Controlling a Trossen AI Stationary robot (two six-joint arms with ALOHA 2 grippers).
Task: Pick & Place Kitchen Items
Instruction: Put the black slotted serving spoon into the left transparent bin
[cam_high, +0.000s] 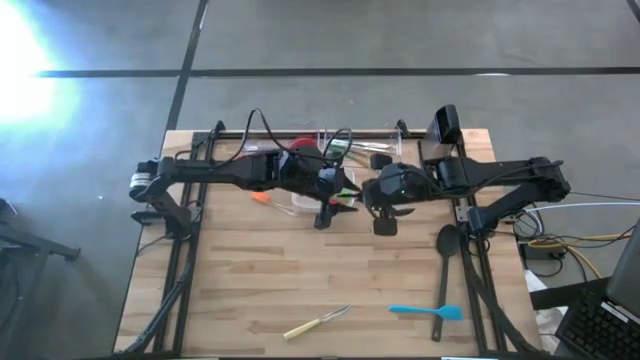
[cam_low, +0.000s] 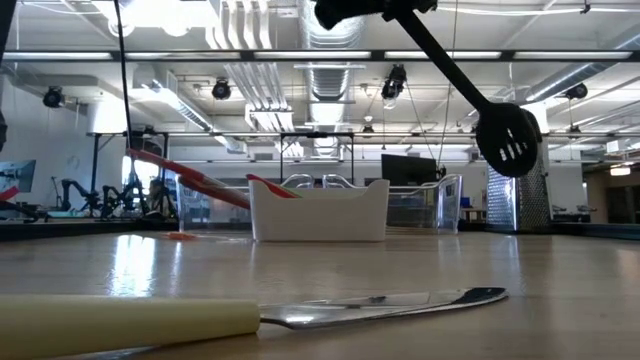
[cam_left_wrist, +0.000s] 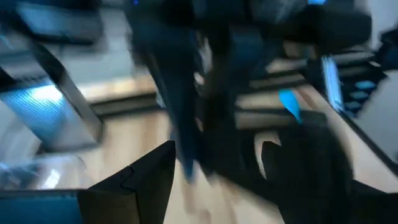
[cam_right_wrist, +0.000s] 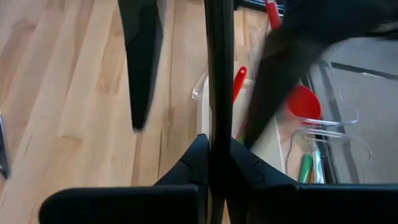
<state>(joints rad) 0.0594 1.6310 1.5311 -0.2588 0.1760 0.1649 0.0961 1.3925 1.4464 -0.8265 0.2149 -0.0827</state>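
Left fingers (cam_left_wrist: 143, 180): released, spread apart, nothing between them. They hang above the bench (cam_high: 250, 290), over the near edge of the white dish (cam_low: 320, 210). An orange-red utensil (cam_low: 190, 178) lies flat on the bench beside the dish, to the outer side of these fingers.

Right fingers (cam_right_wrist: 186, 165): clenched on the thin handle of the black slotted spoon (cam_low: 508, 140). The handle runs straight through the grip. The spoon is held clear of the bench, tilted, its head lower than the fingers and out to their right. My two sets of fingers sit close beside each other, apart.

Just ahead of the right fingers are the dish and the clear bins (cam_right_wrist: 336, 134), which hold a red spoon (cam_right_wrist: 303, 102) and a green utensil (cam_right_wrist: 306, 168).

Well apart from both sets of fingers, at the front of the bench, lie the cream-handled knife (cam_high: 315, 322) and, to its right, the blue spatula (cam_high: 425, 312), both flat.
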